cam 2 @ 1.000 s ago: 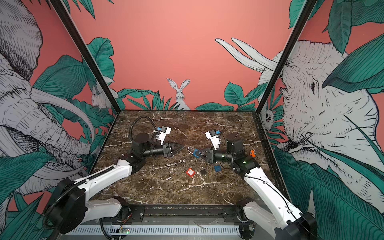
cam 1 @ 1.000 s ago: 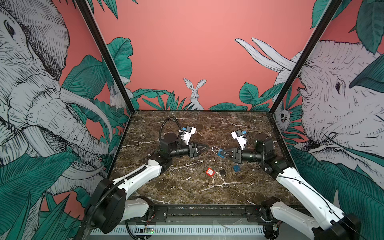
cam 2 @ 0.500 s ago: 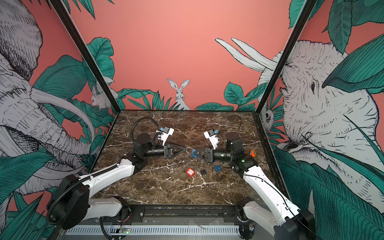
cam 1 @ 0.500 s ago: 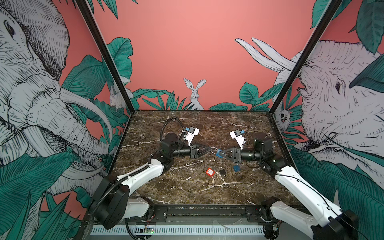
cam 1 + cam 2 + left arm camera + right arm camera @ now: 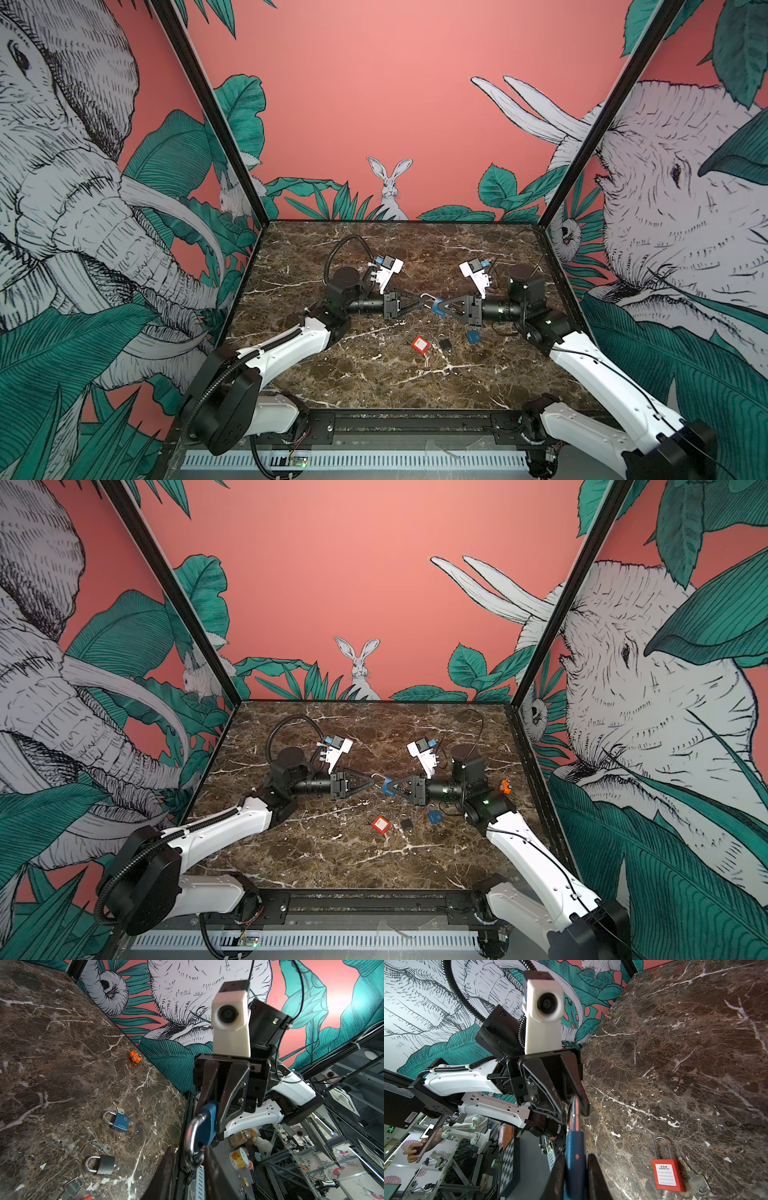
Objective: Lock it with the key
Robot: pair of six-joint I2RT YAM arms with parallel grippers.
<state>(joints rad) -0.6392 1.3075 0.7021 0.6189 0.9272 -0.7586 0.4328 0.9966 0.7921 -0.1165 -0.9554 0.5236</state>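
Since a second ago the left gripper (image 5: 424,297) has advanced and narrowed round the curved steel shackle (image 5: 190,1136), clamped or not I cannot tell, of the smooth blue padlock (image 5: 575,1153) pinched by the right gripper (image 5: 441,306) above the veined marble table (image 5: 374,374).

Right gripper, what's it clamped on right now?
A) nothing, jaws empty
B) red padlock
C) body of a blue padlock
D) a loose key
C: the right gripper has a finger pressed on each side of the blue padlock body, while the red padlock lies apart from it on the table.
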